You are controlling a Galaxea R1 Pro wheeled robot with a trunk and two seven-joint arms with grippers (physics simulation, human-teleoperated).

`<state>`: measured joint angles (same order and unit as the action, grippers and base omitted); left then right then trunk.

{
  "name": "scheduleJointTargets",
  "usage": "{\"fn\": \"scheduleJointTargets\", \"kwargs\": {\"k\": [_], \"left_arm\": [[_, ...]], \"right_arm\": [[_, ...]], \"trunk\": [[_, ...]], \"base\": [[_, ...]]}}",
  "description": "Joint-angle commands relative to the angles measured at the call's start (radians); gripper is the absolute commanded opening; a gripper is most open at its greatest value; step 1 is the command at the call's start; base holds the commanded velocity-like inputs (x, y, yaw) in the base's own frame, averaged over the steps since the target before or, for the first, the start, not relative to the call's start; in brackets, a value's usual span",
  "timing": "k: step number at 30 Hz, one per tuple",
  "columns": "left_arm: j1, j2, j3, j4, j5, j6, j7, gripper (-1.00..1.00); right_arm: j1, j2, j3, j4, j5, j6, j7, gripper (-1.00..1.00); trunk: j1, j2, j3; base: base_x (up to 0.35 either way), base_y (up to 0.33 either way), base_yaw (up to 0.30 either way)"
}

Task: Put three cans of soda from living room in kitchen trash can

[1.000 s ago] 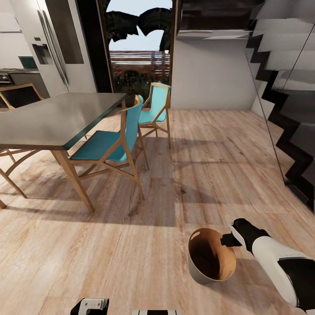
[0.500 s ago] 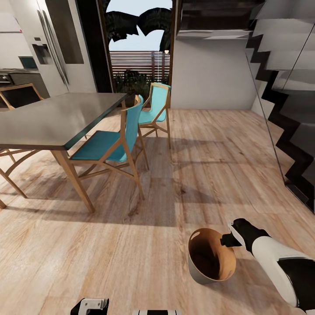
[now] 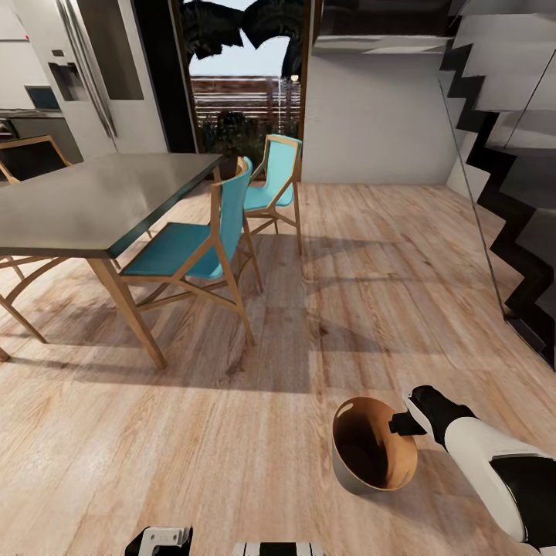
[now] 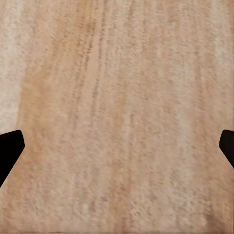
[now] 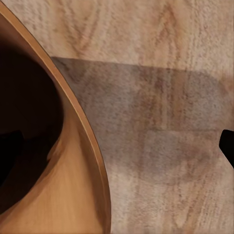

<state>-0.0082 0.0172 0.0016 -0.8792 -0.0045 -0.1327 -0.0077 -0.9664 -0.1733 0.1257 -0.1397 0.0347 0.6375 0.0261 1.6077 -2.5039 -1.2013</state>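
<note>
The tash can (image 3: pixel 374 455), pale grey outside and brown inside, stands on the wood floor at the lower right of the head view. My right gripper (image 3: pixel 407 422) is open around its rim. In the right wrist view the rim (image 5: pixel 83 122) runs between the fingers, one inside the can and one outside, with the can's shadow on the floor beyond. No soda cans show inside the can or anywhere around. My left gripper (image 4: pixel 117 146) is open over bare floor, and part of it shows at the bottom edge of the head view (image 3: pixel 158 538).
A grey dining table (image 3: pixel 93 202) with wood legs stands at the left, with two teal chairs (image 3: pixel 193 251) (image 3: pixel 274 189) beside it. A black staircase (image 3: pixel 517 232) runs along the right. A doorway (image 3: pixel 243 85) to the outside lies ahead. Wood floor stretches between them.
The whole view has shifted as the robot moved; table and chairs sit slightly differently in the picture. The tash can stays in the same place at my right gripper.
</note>
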Motion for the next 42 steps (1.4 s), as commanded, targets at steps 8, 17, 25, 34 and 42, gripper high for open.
{"fn": "scheduleJointTargets", "kwargs": {"k": [8, 17, 25, 34, 42], "left_arm": [[0.0, 0.0, 0.0, 0.0, 0.0, -0.001, 0.0, 1.0], [-0.001, 0.0, 0.0, 0.0, 0.0, -0.001, 0.0, 1.0], [0.0, 0.0, 0.0, 0.0, 0.0, -0.001, 0.0, 1.0], [0.0, 0.0, 0.0, 0.0, 0.0, -0.001, 0.0, 1.0], [0.0, 0.0, 0.0, 0.0, 0.0, -0.001, 0.0, 1.0]], "right_arm": [[0.0, 0.0, 0.0, 0.0, 0.0, -0.001, 0.0, 1.0], [0.0, 0.0, 0.0, 0.0, 0.0, 0.0, 0.0, 1.0], [0.0, 0.0, 0.0, 0.0, 0.0, 0.0, 0.0, 1.0], [0.001, 0.0, 0.001, 0.0, 0.0, -0.001, 0.0, 1.0], [0.006, 0.0, 0.001, -0.001, 0.0, -0.001, 0.0, 1.0]], "trunk": [[0.0, 0.0, 0.0], [0.001, -0.001, -0.012], [0.002, -0.001, -0.016], [0.002, -0.001, -0.016], [0.003, -0.002, -0.027]], "base": [[0.0, 0.0, 0.0], [0.0, 0.0, 0.0], [0.0, 0.0, 0.0], [0.0, 0.0, 0.0], [0.0, 0.0, 0.0]]}}
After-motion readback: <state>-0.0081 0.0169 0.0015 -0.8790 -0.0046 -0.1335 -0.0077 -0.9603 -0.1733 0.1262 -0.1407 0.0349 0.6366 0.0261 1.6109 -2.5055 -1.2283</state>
